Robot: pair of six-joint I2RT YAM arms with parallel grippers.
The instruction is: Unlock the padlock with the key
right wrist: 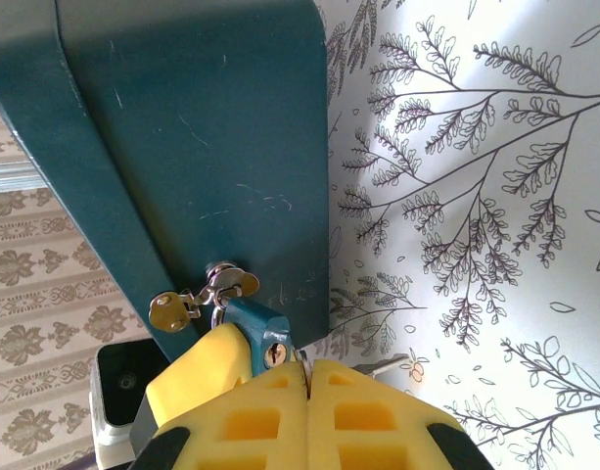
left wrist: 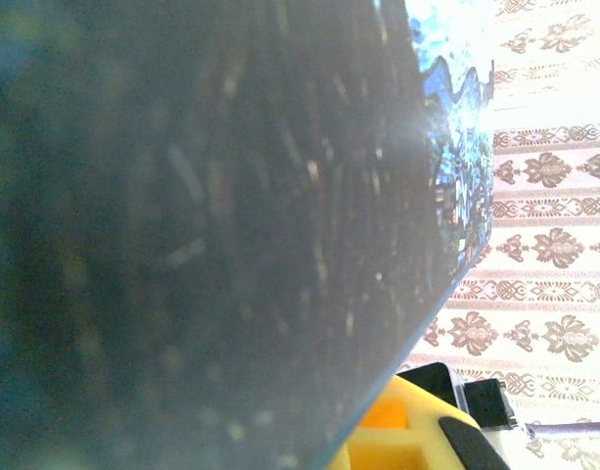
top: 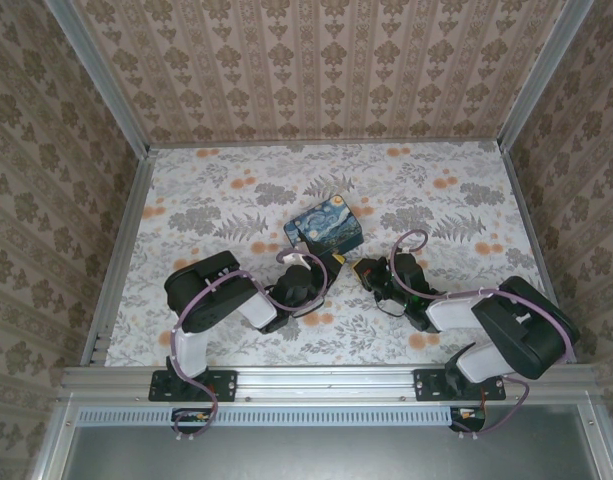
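**A:** Padlock position?

**B:** Small blue padlock (right wrist: 253, 323) hangs from the hasp (right wrist: 226, 282) at the lower edge of the box (right wrist: 182, 147), on its plain teal side. Keyhole (right wrist: 273, 352) faces the right wrist camera. A brass tab (right wrist: 167, 311) dangles on a ring just left of it.

**A:** Right gripper?

**B:** Right gripper (right wrist: 307, 372): yellow pads pressed together, just short of the padlock body. A thin metal sliver is pinched in the seam just beside the keyhole. That is the key (right wrist: 301, 360); its tip is hidden.

**A:** Left gripper?

**B:** Left gripper (top: 308, 262) sits against the box's near side, jaws closed. Cannot tell whether they pinch anything. The box stands mid-table on the floral tabletop (top: 216, 190).
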